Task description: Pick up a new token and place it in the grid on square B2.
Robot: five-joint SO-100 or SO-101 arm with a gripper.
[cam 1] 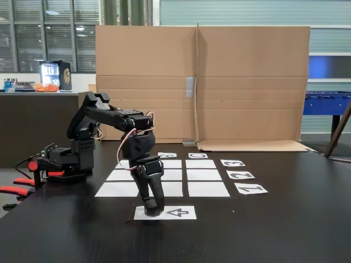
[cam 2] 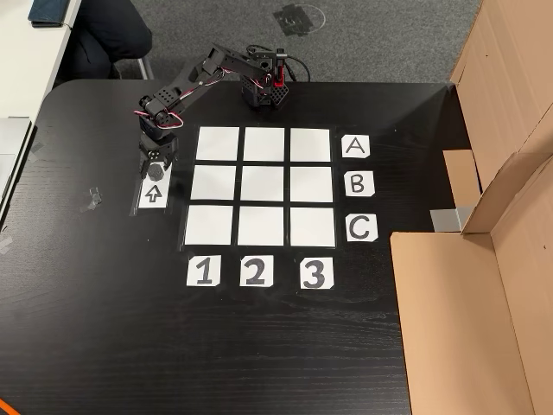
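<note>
In a fixed view from the side, the black two-finger tool (cam 1: 153,208) points straight down onto the near left end of the white paper strip printed with an arrow (cam 1: 174,212). A small short black cylinder token (cam 1: 154,210) sits there between the fingertips, which are still closing around it, though black on black makes the gap hard to tell. Just behind the tool lies the grid of nine plain white paper rectangles (cam 1: 207,189) on the black surface (cam 1: 263,230), with a tall brown cardboard screen (cam 1: 247,82) well beyond.

In another fixed view from above, the tool (cam 2: 155,169) hangs over the top end of the arrow strip (cam 2: 153,195), the round token (cam 2: 155,171) directly beneath it. The grid (cam 2: 212,143) begins just right of the tool; its middle rectangle, square B2 (cam 2: 262,184), lies bare, further right.
</note>
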